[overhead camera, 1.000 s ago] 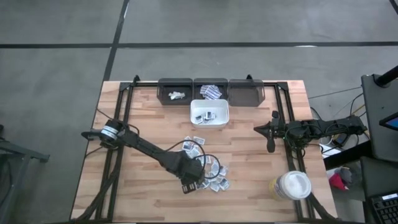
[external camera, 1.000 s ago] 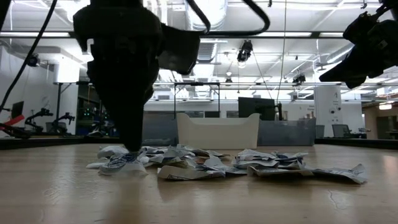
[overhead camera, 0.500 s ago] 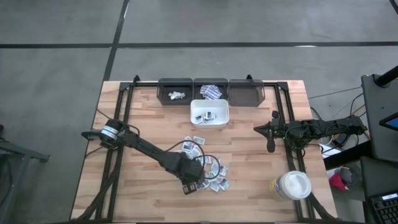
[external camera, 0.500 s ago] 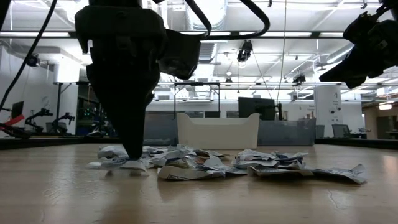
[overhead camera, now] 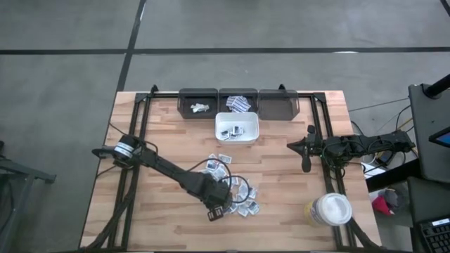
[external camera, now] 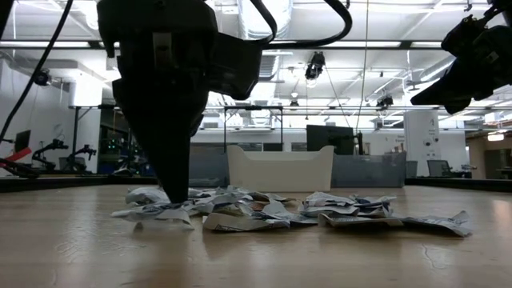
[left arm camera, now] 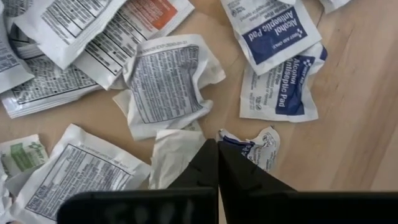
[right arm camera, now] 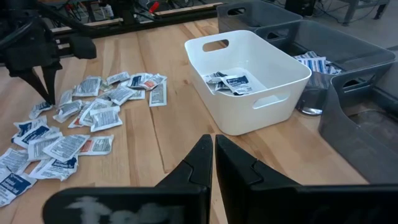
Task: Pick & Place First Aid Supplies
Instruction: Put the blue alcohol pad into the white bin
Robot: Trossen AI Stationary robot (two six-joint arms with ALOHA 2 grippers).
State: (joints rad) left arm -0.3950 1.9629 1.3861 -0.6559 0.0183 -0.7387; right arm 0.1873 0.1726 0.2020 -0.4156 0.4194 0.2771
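crumpled white sachets (overhead camera: 235, 188) (loosely heaped)

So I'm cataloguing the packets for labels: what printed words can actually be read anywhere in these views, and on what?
"Alcohol Antiseptic Pad": upper blue-printed sachet, left wrist view.
"Alcohol Antiseptic Pad": blue-printed sachet below it, partly legible.
Crumpled sachet: dense fine print, too small to read.
Orange-patched sachet: print unreadable.
Greenish sachet: blurred.
High, low and right wrist views: sachet print too small; nothing else readable.
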